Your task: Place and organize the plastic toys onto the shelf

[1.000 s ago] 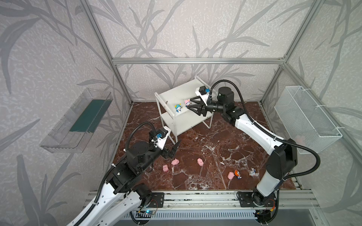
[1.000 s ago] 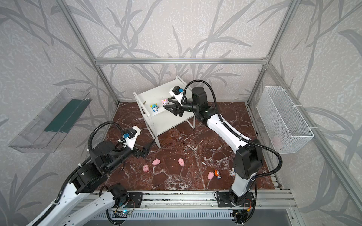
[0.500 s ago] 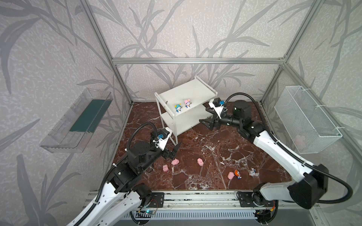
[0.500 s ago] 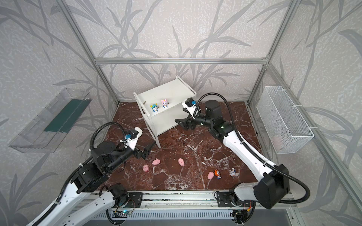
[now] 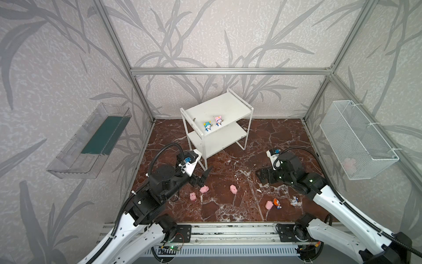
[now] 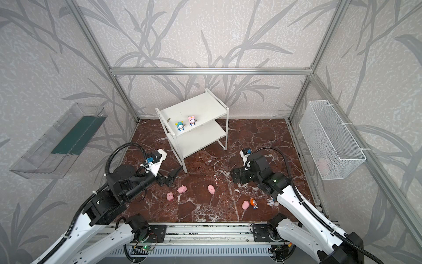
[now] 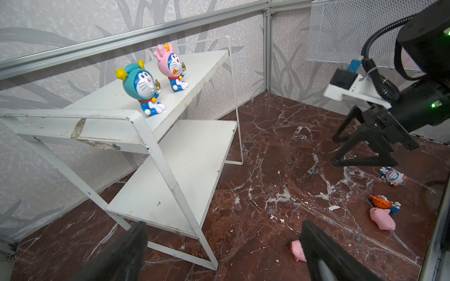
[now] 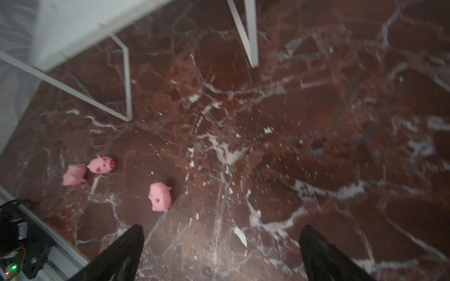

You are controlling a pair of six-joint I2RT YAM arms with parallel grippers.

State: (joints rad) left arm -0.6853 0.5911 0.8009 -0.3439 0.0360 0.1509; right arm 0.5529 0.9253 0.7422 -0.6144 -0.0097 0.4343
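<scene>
Fingers (image 7: 323, 253) of the left gripper (image 5: 205, 176) stand spread wide and empty, high over the tabletop (image 5: 228, 217), just beyond two pigs. The right gripper (image 5: 262, 176) is splayed too, with nothing in it, and hangs above bare marble near the right-hand toys.

Six toys lie on the tabletop. There are four pigs: the left pig (image 5: 193, 196) and second pig (image 5: 204, 189) close together, the middle pig (image 5: 233, 188) apart, and the right pig (image 5: 269, 205) just beside the orange-hat figurine (image 5: 276, 203). The white-hat figurine (image 5: 294, 201) lies near these, apparently tipped over.

Farther back stands the shelf (image 5: 228, 105), which has two boards. The teal-hat figurine (image 5: 207, 126) and pink-hat figurine (image 5: 218, 121) sit upright, side by side, near the top board's front edge. The lower board is bare. That makes four figurines, two placed.

I judge a pick-up is in hand. The next move calls for lowering open fingers around one small, low toy, closing gently, then carrying it to free board without knocking over the standing pair.
</scene>
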